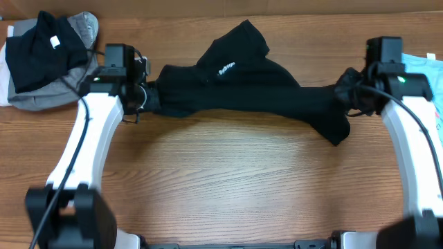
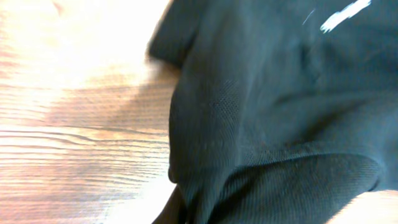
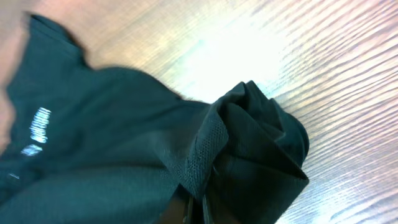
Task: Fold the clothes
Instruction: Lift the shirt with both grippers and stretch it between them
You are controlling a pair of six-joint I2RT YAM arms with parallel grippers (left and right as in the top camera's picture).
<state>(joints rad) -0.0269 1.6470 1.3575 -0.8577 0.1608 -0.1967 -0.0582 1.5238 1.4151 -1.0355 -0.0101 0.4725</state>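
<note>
A black shirt (image 1: 249, 86) with a small white logo is stretched across the far half of the table between my two grippers. My left gripper (image 1: 147, 95) is shut on its left end; the left wrist view shows the black fabric (image 2: 280, 124) bunched over the fingers (image 2: 186, 214). My right gripper (image 1: 354, 91) is shut on its right end; the right wrist view shows the cloth (image 3: 124, 137) gathered in a wad around the fingers (image 3: 199, 208). A loose flap (image 1: 336, 128) hangs toward the front near the right end.
A pile of folded clothes, black (image 1: 41, 45) on grey (image 1: 79, 31), lies at the far left corner. A light blue garment (image 1: 429, 66) lies at the far right edge. Bare wood table (image 1: 235, 180) extends in front of the shirt.
</note>
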